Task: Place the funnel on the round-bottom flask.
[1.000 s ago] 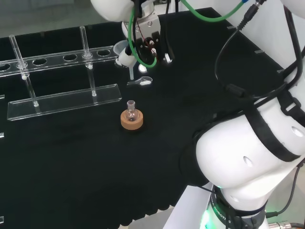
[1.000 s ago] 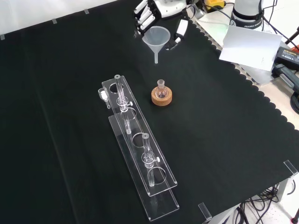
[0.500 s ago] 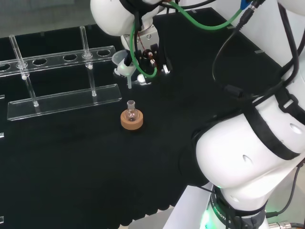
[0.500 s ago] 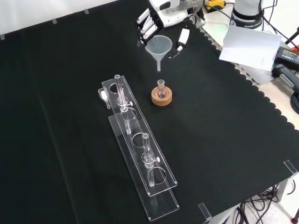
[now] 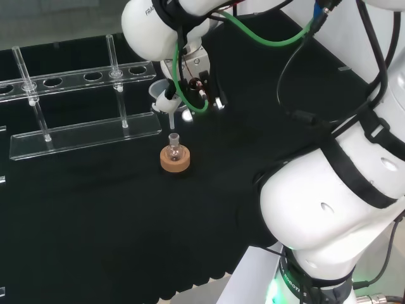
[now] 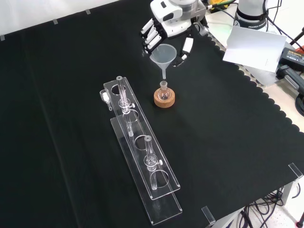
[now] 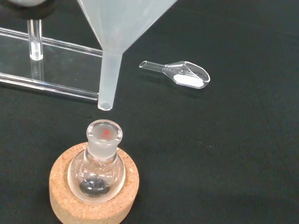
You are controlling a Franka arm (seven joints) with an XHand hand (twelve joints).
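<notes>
Funnel (image 6: 163, 54) is pinched at its rim by the curled fingers of my hand (image 6: 156, 32), and over the last second I have lowered it almost straight down toward the flask. Its stem has come down until the tip hangs just above the neck of the flask (image 7: 100, 158), still apart from it. The flask sits upright in its cork ring (image 7: 93, 205) near the middle of the tabletop. I judge the tip close to lined up, so a short straight descent should seat it.
</notes>
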